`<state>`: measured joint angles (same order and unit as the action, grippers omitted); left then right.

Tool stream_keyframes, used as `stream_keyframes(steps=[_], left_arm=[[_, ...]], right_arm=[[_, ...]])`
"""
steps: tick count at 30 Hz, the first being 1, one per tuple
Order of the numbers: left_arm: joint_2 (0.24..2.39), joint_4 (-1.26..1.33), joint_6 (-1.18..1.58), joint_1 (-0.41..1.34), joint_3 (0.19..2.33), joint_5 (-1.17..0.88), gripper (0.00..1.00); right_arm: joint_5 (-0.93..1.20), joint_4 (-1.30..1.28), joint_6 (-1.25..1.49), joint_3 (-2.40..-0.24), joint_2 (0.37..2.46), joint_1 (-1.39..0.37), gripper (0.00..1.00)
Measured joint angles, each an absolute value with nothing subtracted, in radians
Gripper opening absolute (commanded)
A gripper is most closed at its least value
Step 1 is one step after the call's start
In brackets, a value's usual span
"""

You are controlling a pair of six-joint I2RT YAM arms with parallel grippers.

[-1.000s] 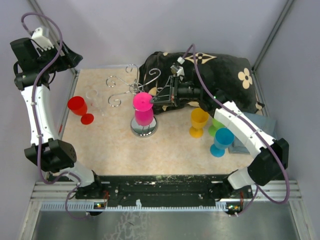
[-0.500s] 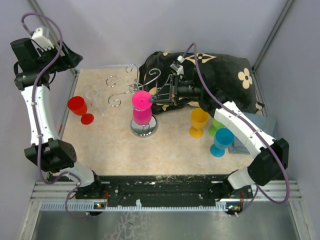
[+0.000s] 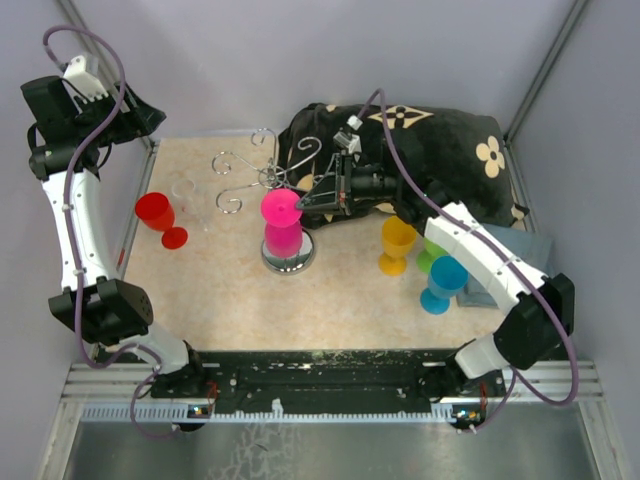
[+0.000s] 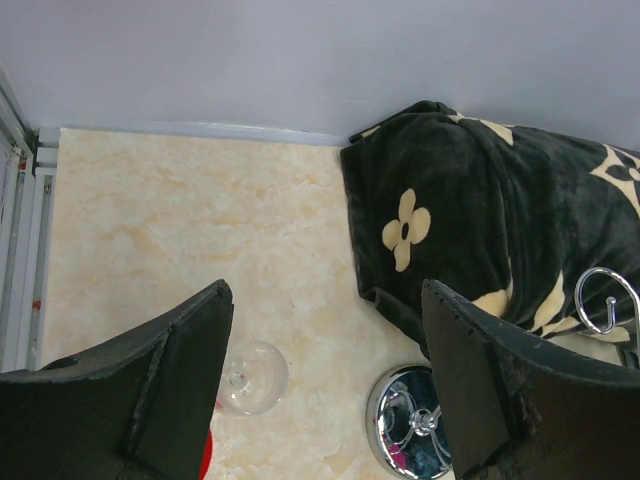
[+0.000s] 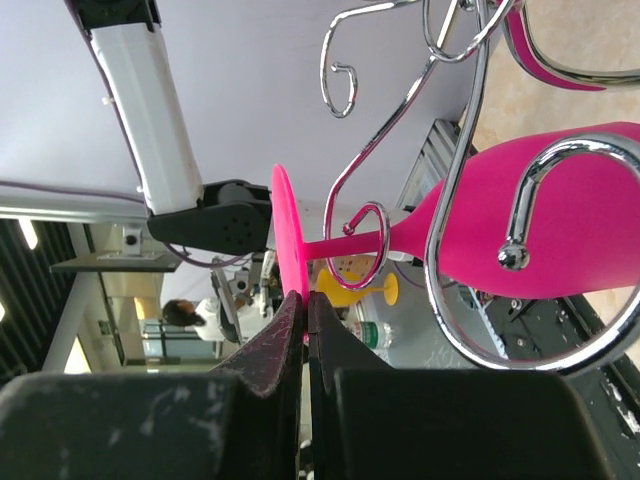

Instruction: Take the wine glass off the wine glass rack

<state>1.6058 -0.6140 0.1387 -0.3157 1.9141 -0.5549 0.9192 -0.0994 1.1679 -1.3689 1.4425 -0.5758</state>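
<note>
A pink wine glass hangs upside down on the silver wire wine glass rack, above the rack's round chrome base. In the right wrist view its stem passes through a curled hook. My right gripper is shut on the rim of the pink glass's foot. My left gripper is open and empty, held high at the far left, looking down on the chrome base.
A red glass and a clear glass stand left of the rack. Yellow, green and blue glasses stand to the right. A black flowered blanket lies at the back right.
The pink glass and my right gripper have shifted slightly left and toward the near side along the hook. The left arm has not moved.
</note>
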Motion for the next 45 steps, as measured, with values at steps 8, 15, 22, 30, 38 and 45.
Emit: stream_keyframes(steps=[8,15,22,30,38,45], left_arm=[[1.606,-0.614,0.138,-0.316,1.914,-0.555,0.81],[1.606,-0.614,0.138,-0.316,1.914,-0.558,0.81],[1.606,-0.614,0.138,-0.316,1.914,-0.559,0.81],[1.606,-0.614,0.139,-0.316,1.914,-0.559,0.81],[1.606,-0.614,0.139,-0.316,1.914,-0.559,0.81],[1.606,-0.613,0.145,-0.316,1.914,-0.559,0.81]], right_arm=[[0.929,-0.134,1.155,-1.391,1.478,-0.591,0.0],[0.929,-0.151,1.142,-1.445,1.513,-0.595,0.0],[0.91,-0.18,1.126,-1.462,1.533,-0.595,0.0],[0.865,-0.223,1.109,-1.493,1.541,-0.593,0.0],[0.823,-0.235,1.109,-1.494,1.541,-0.564,0.0],[0.801,-0.246,1.11,-1.494,1.541,-0.533,0.0]])
